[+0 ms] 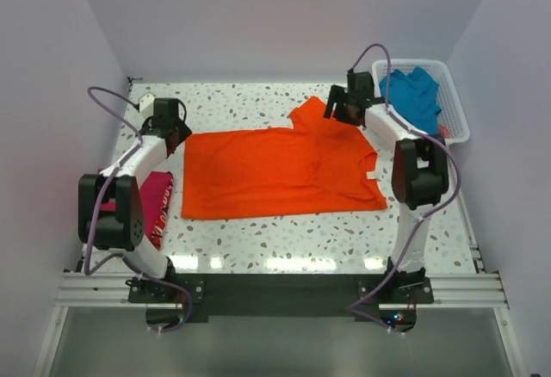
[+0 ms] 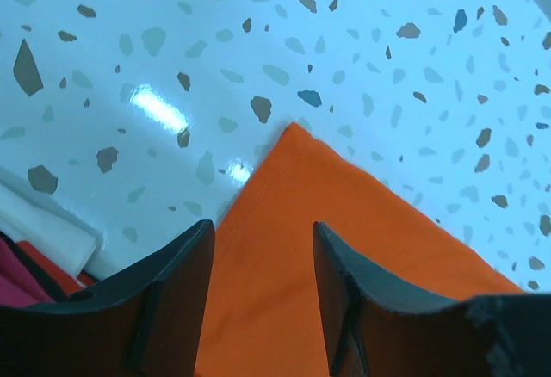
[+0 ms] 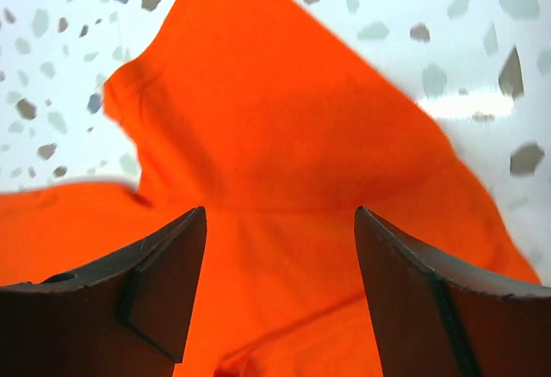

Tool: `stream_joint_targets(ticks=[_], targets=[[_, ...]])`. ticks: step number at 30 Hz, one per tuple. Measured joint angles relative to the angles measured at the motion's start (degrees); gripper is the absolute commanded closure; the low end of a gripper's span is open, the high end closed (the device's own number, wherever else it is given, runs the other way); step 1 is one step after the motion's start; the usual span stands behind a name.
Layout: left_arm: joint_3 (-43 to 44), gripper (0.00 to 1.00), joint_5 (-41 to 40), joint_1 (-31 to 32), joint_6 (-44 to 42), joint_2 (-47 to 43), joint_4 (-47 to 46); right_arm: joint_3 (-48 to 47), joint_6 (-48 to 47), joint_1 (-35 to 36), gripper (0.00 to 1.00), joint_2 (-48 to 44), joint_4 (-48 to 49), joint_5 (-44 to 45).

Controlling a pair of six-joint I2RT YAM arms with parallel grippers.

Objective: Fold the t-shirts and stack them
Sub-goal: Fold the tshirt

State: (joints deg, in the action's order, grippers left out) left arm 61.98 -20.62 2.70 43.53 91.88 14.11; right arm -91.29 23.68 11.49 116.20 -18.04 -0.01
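Top external: bright orange cloth t-shirt [image 1: 284, 170] lies spread flat mid-worktop [image 1: 258, 239], left pincer [image 2: 263, 244] and right pincer [image 3: 280, 226] both open, empty, over its far edge; flattening looks done, next needs edge grasps to fold.

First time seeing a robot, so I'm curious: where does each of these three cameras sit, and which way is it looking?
Top external: above and behind, looking down on the table; the left arm and right arm show.
Left wrist: on that arm, looking down past the left gripper at the orange t-shirt corner.
Right wrist: likewise, past the right gripper at the same shirt up close.
Shared: all three see the orange t-shirt.
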Motion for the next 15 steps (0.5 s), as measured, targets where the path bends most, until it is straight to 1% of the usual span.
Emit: stream_joint_targets(ticks=[5, 8, 12, 15], targets=[[8.9, 0.49, -1.0, -0.3, -2.5, 10.6, 0.3, -11.8, -4.5, -0.4, 0.28, 11.4, 0.7, 0.5], [12.2, 0.50, -1.2, -0.3, -3.3, 14.8, 0.6, -19.1, -7.5, -0.4, 0.28, 17.2, 0.5, 0.5], [15.7, 0.54, -1.1, -0.3, -4.3, 19.4, 1.0, -25.2, -10.4, -0.4, 0.30, 22.1, 0.2, 0.5], [17.5, 0.55, -0.8, -0.2, -5.2, 21.8, 1.4, -27.9, -11.6, -0.3, 0.32, 24.3, -0.5, 0.5]])
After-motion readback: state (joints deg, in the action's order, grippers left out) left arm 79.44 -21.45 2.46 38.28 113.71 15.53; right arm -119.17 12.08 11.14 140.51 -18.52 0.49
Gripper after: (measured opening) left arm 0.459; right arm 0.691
